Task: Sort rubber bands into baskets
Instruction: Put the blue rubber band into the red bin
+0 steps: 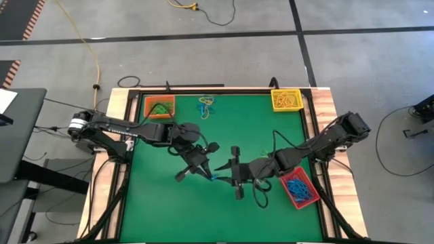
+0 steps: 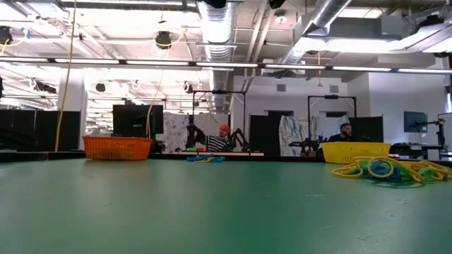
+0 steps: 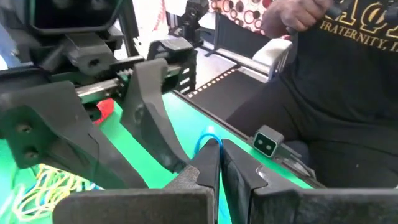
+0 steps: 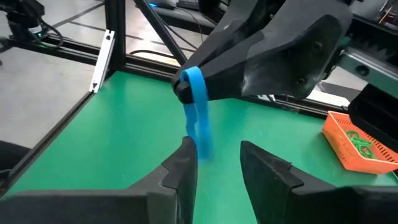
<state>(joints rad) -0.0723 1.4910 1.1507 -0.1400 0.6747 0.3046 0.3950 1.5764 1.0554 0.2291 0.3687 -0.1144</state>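
Note:
A blue rubber band hangs in the air over the middle of the green table, with my left gripper shut on its upper end. My right gripper faces it from the table's right. Its fingers are open, and the band's lower end hangs between them, close to one finger. Loose rubber bands lie at the far edge. The orange basket holds green bands, the yellow basket yellow ones, and the red basket blue ones. My left gripper pinches the blue band's upper end between its two shut fingertips, coming from the table's left and slanting down. The band hangs slack below the fingertips, clear of the table. Of my right gripper, I cannot tell whether a finger touches the band's lower end.
A person in a dark shirt sits close behind the table's edge. In the low view a heap of yellow, blue and green bands lies on the table near the yellow basket. Black frame rails run along the table's edges.

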